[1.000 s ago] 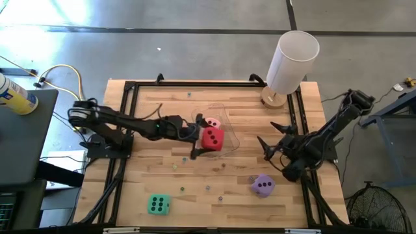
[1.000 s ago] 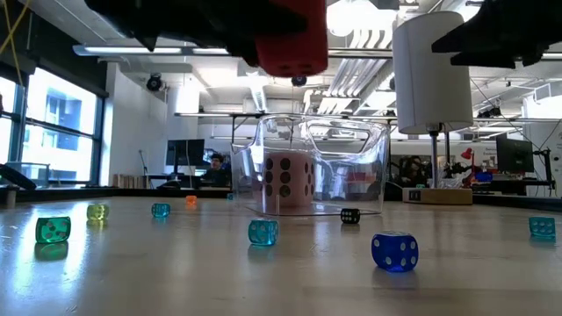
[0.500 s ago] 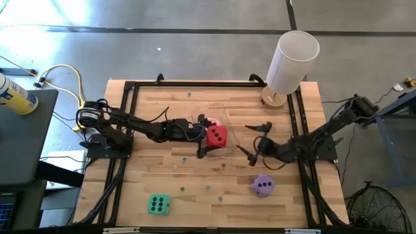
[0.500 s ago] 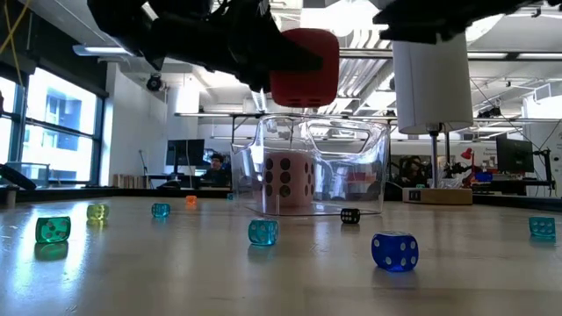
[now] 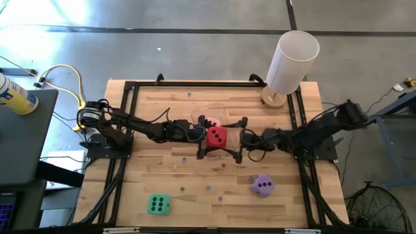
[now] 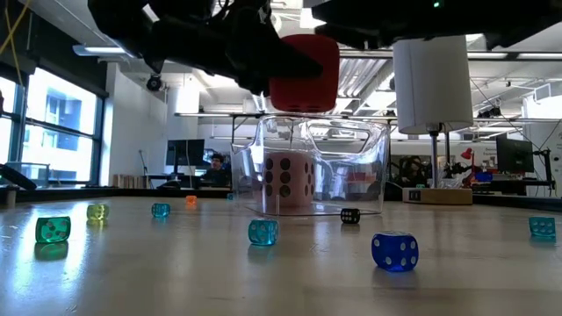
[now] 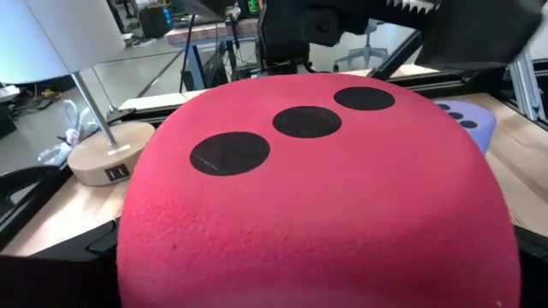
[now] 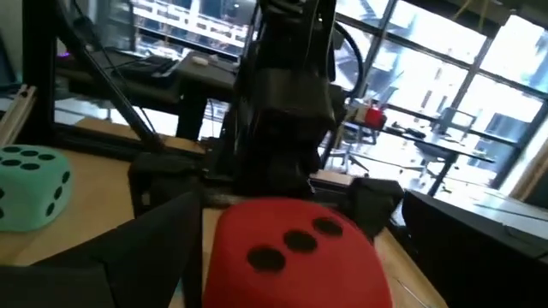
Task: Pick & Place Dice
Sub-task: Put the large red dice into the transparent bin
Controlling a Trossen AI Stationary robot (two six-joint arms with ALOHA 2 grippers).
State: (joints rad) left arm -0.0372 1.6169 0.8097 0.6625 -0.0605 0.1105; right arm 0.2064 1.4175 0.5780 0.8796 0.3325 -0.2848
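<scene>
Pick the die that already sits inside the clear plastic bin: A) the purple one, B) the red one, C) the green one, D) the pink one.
D: the low view shows the pink die resting inside the clear bin, while the red die is held above it in the left gripper, and the green die and the purple die lie on the table.

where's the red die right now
In the high view the red die sits mid-table, held by the left gripper over the clear bin, above the pink die, with the right gripper beside it.
</scene>
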